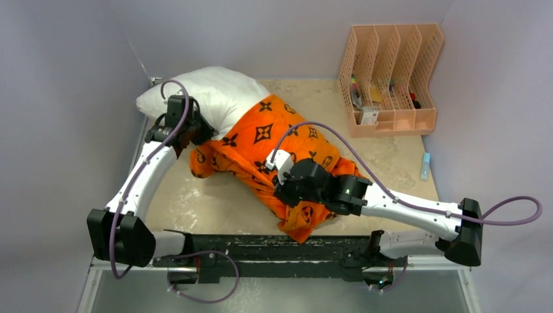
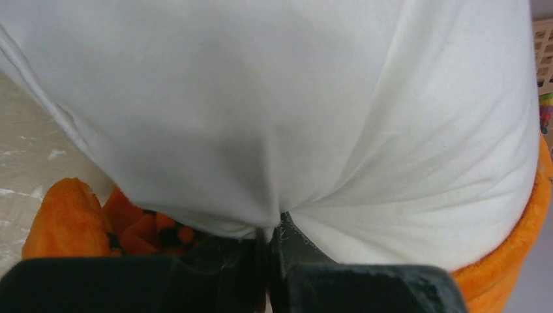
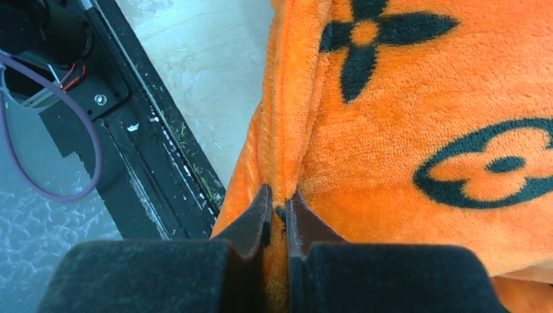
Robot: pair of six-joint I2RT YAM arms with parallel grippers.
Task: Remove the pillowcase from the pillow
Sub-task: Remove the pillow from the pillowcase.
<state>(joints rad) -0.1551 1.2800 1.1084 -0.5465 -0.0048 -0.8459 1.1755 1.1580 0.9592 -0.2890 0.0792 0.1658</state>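
— Where is passage open?
— Bare table (image 1: 215,202) between the left arm (image 1: 147,173) and the pillowcase (image 1: 274,137); also right of it.
— Obstructions?
— The pillow (image 1: 215,91) fills the far-left corner, file rack (image 1: 391,78) the far-right; walls (image 1: 65,98) close three sides.

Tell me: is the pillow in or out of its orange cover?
Partly out: one end of the pillow shows bare white; the pillowcase hides the rest.

The pillow (image 1: 215,91) lies at 11 o'clock on the table (image 1: 195,202), its near end inside the pillowcase (image 1: 274,140), which extends toward 6 o'clock. The file rack (image 1: 391,78) stands at 1 o'clock, well apart.
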